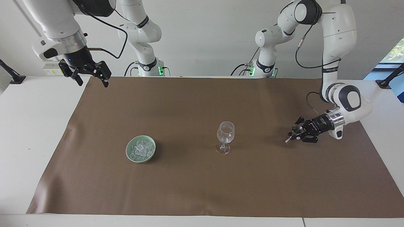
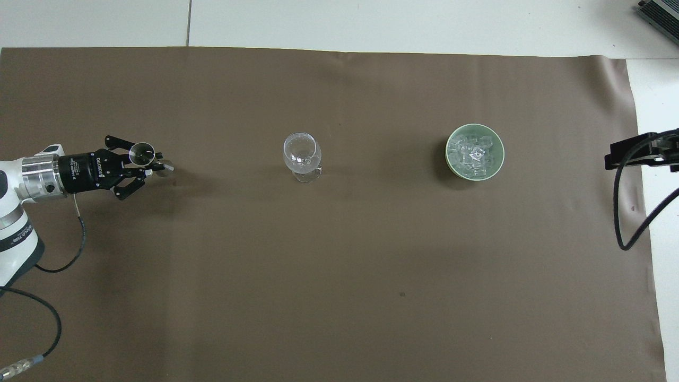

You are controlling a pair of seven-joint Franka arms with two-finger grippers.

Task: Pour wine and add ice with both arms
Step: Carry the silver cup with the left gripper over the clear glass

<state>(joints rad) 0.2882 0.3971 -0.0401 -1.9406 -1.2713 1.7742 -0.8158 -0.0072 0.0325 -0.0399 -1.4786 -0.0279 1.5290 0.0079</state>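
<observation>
1. toward my left arm's end of the brown mat (image 1: 202, 189), my left gripper (image 1: 298, 135) reaches out low and level, fingers clamped on a small metal measuring cup (image 1: 296, 129).
2. from above, that small metal measuring cup (image 2: 142, 153) shows its round open mouth between the fingers of the left gripper (image 2: 139, 168), tilted a little, with its lower end poking out past the fingertips.
3. the cup looks just clear of the mat; i cannot tell whether its lower end touches.
4. at the middle of the mat, the wine glass (image 1: 225, 136) stands upright, well apart from the cup; whether it holds any liquid i cannot tell.
5. over toward my right arm's end, the pale green bowl (image 1: 140, 148) sits on the mat, about as far from me as the wine glass.
6. the ice (image 1: 141, 148) lies piled in that bowl, clear chunks, untouched by either gripper.
7. my right gripper (image 1: 91, 77) waits up high over the mat's edge at the right arm's end, fingers spread apart and holding nothing, well away from the bowl.
</observation>
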